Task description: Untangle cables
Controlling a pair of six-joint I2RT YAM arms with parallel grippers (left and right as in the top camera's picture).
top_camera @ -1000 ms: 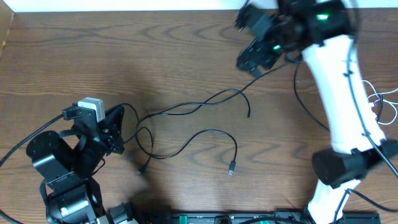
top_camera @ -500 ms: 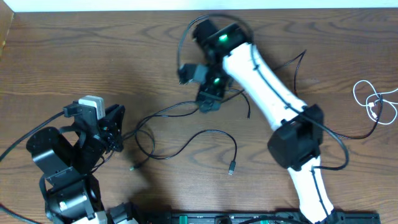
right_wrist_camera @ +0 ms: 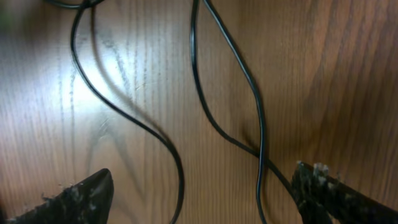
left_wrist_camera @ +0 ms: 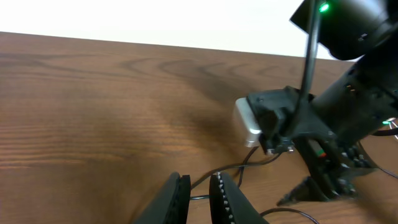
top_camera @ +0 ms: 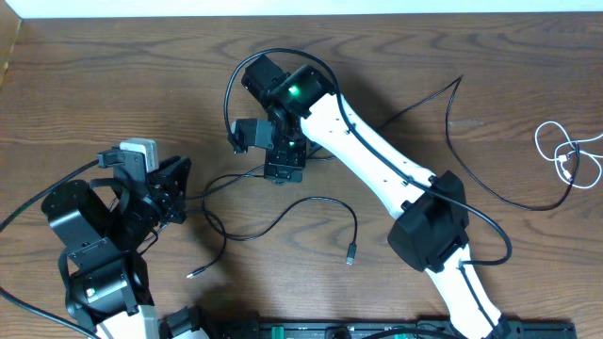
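Snag risk: spread right tool [right_wrist_camera: 202,183] is straddling two cables [right_wrist_camera: 252,87] and could grab both; left tool [left_wrist_camera: 200,198] is pinching none.

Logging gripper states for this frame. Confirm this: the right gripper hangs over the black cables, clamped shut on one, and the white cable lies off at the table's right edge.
Not clamped. The right wrist view shows the right gripper open, its fingers spread wide, with the black cables lying loose between them. The rest holds: the white cable lies at the right edge.
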